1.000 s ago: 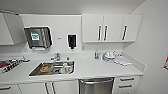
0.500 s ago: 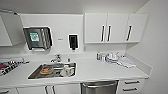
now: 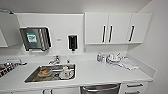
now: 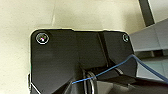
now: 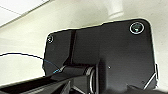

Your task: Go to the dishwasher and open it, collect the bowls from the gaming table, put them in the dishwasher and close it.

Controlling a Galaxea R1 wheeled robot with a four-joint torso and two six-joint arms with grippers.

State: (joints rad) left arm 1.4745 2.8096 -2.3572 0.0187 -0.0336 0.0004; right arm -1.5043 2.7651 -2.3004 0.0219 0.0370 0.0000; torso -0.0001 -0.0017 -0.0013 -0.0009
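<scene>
Camera has closed in on the counter; dishwasher sits dead ahead and low, handle horizontal (gripper states: cannot tell).

sink set in counter, dishwasher below to its right, cabinets above
</scene>
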